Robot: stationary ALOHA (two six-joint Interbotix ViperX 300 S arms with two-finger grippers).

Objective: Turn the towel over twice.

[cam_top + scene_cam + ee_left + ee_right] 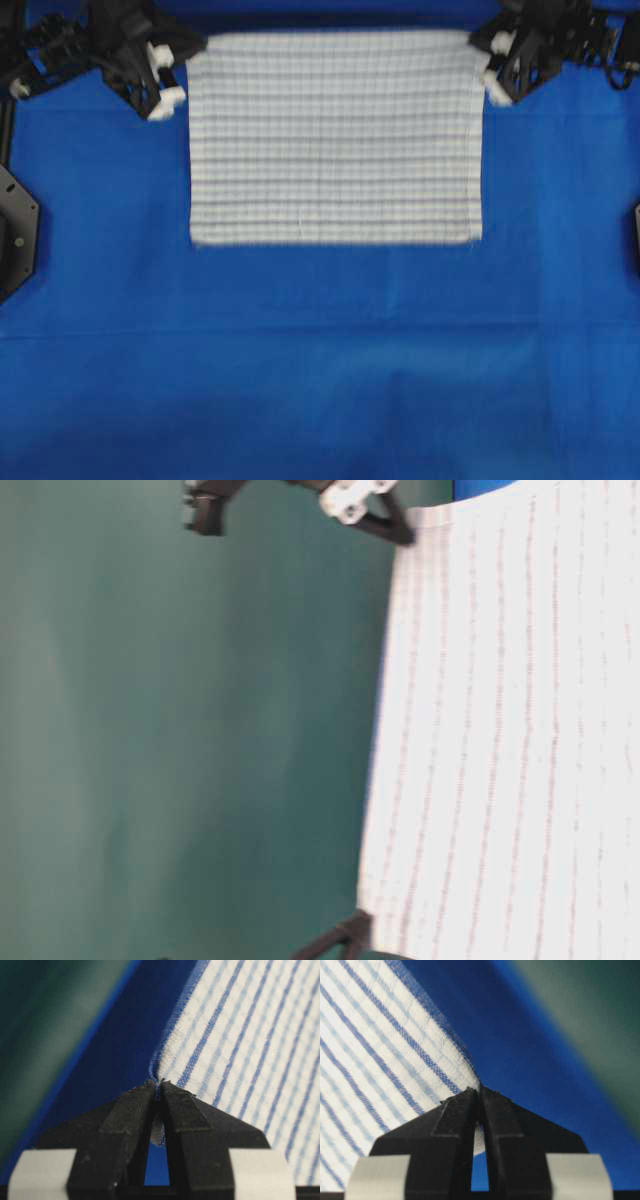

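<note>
The towel (335, 135), white with dark and light blue stripes, is held up by its far corners, its far edge lifted off the blue table covering (320, 380). My left gripper (172, 88) is at its far left corner. In the left wrist view the left gripper (159, 1085) is shut on the towel (250, 1035), with the pinched corner showing between the black fingers. My right gripper (492, 78) is at the far right corner. Seen from the right wrist, the right gripper (480, 1089) is shut on the towel (370, 1060) at its hem. From table level the towel (520, 730) stretches between the two corners.
Black arm bases stand at the left edge (15, 230) and right edge (636, 235) of the table. A green wall (180, 730) rises behind the table's far edge. The blue covering runs broad and bare in front of the towel.
</note>
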